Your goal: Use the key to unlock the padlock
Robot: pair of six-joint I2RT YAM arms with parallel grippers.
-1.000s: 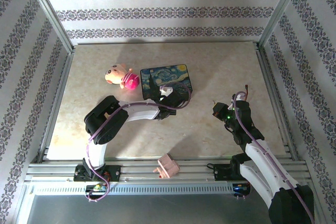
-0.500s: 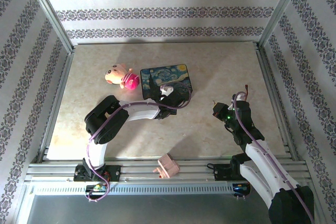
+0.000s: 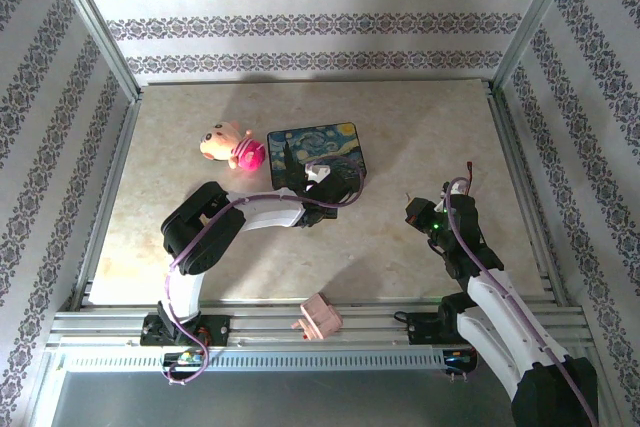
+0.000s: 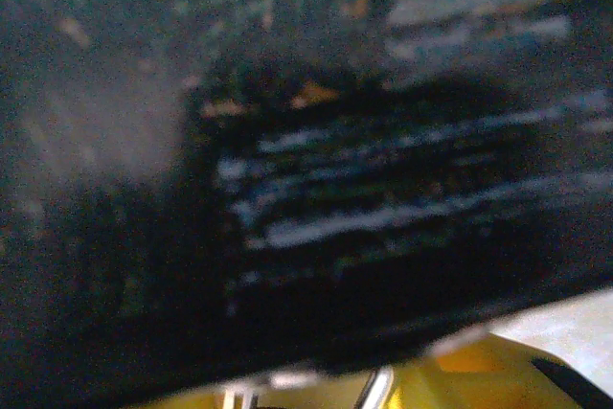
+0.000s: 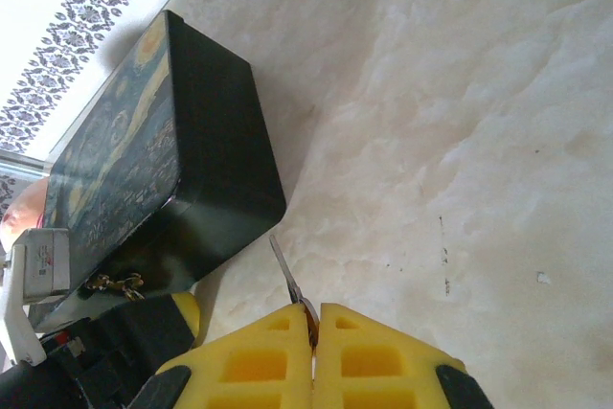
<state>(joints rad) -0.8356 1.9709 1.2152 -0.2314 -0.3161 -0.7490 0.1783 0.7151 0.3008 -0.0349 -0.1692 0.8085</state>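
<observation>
1. The padlock point(image 5: 115, 284) shows as a few tiny brass-gold glints on the near wall of the painted box point(image 5: 163, 170), at the lower left of the right wrist view. It is too small to tell apart from the box's fitting there.
2. The key point(image 5: 285, 271) is a thin dull sliver sticking up out of the right gripper point(image 5: 314, 319) at the bottom centre of that view. The yellow fingers point(image 5: 383, 352) are pressed together on its lower end. Its tip is well clear of the box's near corner.
3. The only print to be seen is the box lid's painting, a swirling night sky in dark blue with yellow spots. The walls carry repeating bands of floral pattern.
4. From the top external view, the painted box point(image 3: 318, 154) lies at upper centre of the table point(image 3: 420, 127). The left gripper point(image 3: 318, 181) is at its near edge, and the right gripper point(image 3: 409, 207) is well apart at right of centre. A plush toy point(image 3: 232, 144) sits just left of the box, and a pink block point(image 3: 320, 316) rests on the bottom rail.
5. The left wrist view is a blur of dark box surface. A yellow finger point(image 4: 479, 378) and a curved silvery bit point(image 4: 375, 388) lie at the bottom edge. I cannot tell whether the left gripper is apart or together.
</observation>
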